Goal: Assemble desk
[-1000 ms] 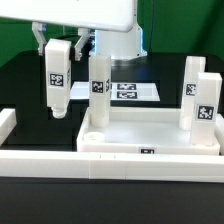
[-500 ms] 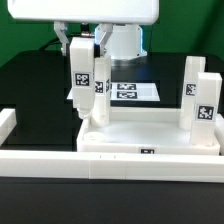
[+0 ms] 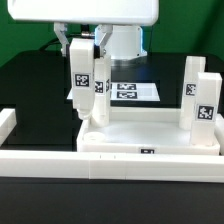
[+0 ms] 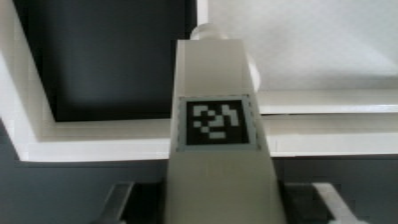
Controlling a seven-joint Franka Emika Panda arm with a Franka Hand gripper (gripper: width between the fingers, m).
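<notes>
the gripper (image 3: 80, 42) is clamped on a tagged desk leg (image 3: 82, 85), held upright over the near corner socket of the desk top (image 3: 150, 136), at the exterior view's left, beside an already standing leg (image 3: 98, 90).

Gripper (image 3: 81, 44) clamping tagged leg (image 3: 81, 83) upright — over desk top (image 3: 150, 138) corner, three legs standing

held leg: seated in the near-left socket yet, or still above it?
Still above it. The gripper holds the leg upright with its lower end at the desk top's corner, and the socket itself is still empty.
</notes>
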